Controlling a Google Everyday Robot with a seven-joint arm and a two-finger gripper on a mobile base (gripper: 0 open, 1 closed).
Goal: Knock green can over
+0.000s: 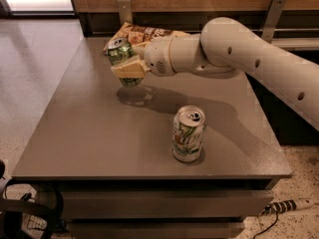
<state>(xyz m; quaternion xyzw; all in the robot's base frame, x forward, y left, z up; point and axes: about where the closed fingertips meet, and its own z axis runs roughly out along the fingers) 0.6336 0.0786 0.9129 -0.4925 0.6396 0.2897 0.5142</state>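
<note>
Upper left of the frame, the gripper (pixel 126 59) is clamped round the green can (pixel 119 53) and holding it tilted — probably so it tips over.

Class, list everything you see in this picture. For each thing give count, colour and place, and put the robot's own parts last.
green can: one, mottled green with a silver top, tilted in the pincer over the table's far left part, apparently lifted off it
white can: one, white with green lettering, upright on the table near its front edge
chip bag: one, brown and tan, at the table's far edge behind the green can
table: one, grey, filling the middle of the view
power strip: one, pale, on the floor at lower right
arm: one, white, reaching in from the right over the table
pincer: one, tan fingers, closed on the green can
</note>
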